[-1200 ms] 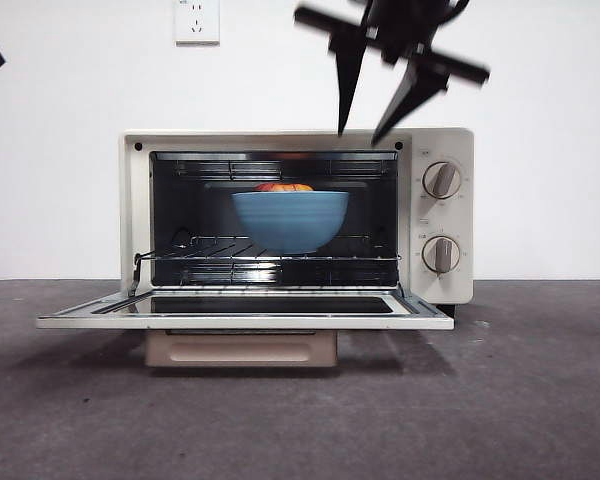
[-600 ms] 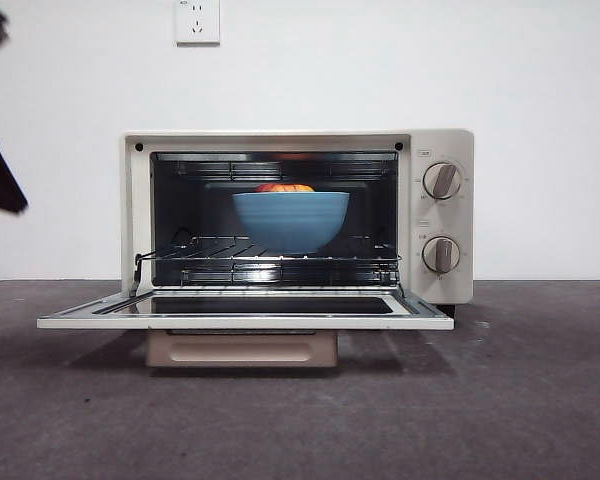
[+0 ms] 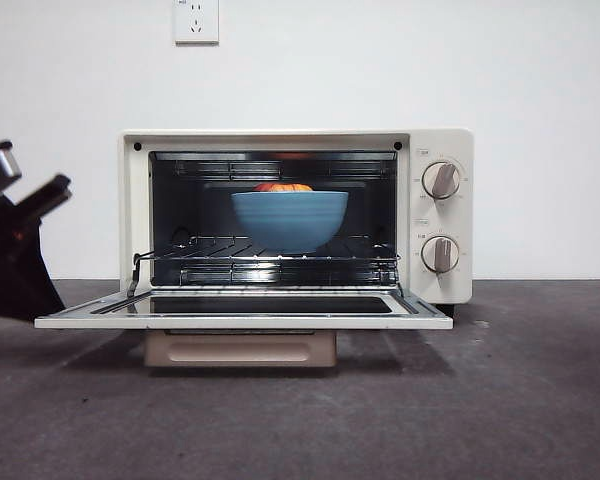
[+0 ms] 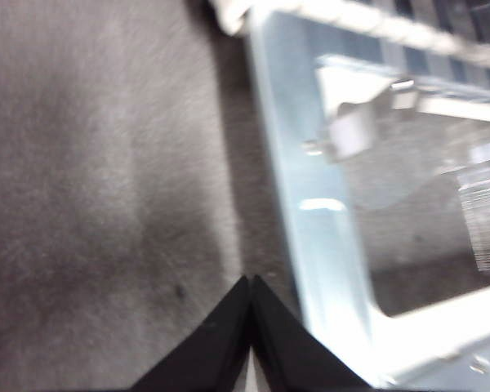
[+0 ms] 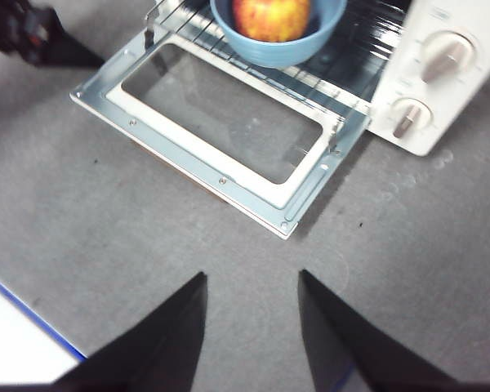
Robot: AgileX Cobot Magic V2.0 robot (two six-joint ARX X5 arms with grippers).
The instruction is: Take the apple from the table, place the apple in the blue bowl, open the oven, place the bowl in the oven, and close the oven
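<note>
One red-yellow round apple fills your matte blue bowl inside the cream oven; left gripper is clenched, right gripper spread.

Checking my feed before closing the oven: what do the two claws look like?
Both are plain matte black. The left claw tapers to sharp wedge-shaped tips; in the front view it is a dark, angular form. The right claw has two broad black blades narrowing upward. No cables or markings visible.
</note>
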